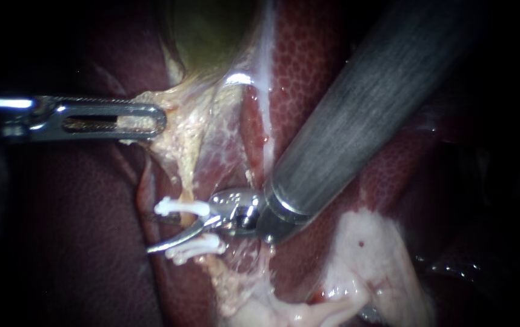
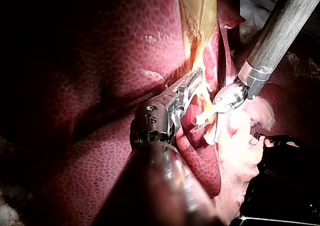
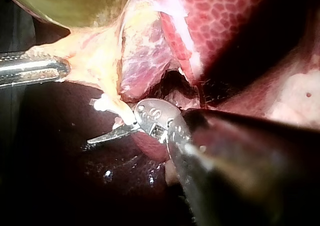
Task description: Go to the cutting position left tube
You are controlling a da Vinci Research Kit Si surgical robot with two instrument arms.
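The left tube (image 1: 188,181), a thin pale yellowish strand, sits at about 7 o'clock in the endoscope view and carries three white plastic clips (image 1: 181,208). The right instrument (image 1: 181,235), on a thick grey shaft from 2 o'clock, shows one slim silver blade crossing the tube between the clips. Whether it is open or closed cannot be told. At 9 o'clock the left instrument (image 1: 145,119) has its slotted jaws clenched on yellowish-white tissue (image 1: 175,133) below the olive-green gallbladder (image 1: 211,36).
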